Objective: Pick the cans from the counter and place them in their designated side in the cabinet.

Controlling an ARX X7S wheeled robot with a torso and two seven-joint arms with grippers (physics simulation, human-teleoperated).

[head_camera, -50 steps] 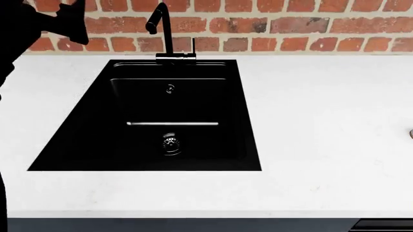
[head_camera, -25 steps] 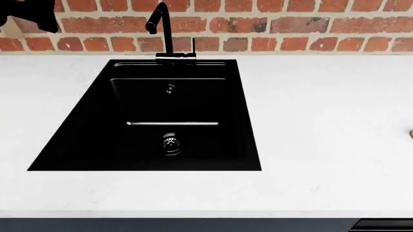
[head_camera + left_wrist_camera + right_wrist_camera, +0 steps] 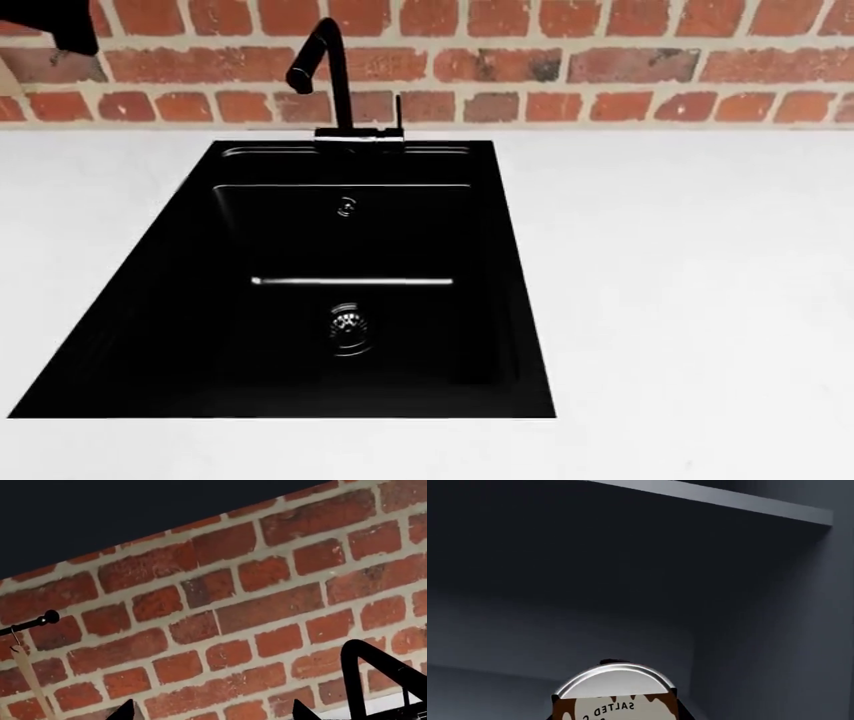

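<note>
Right end effector out of sight, seemingly gripping tall white-and-brown-labelled tin (image 3: 616,696) inside dark grey cabinet (image 3: 627,580); I'd lower gently, keep upright. Left end effector (image 3: 210,712): only tips show, opening unclear.

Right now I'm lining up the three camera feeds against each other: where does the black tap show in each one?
Left wrist view: the black tap sits at the lower right corner, against the brick wall.
Head view: it stands at the sink's back edge, upper middle-left.
Right wrist view: not in it; only dark cabinet walls and a white and brown can.
Shared landmark: the brick wall, seen in the head and left wrist views.
</note>
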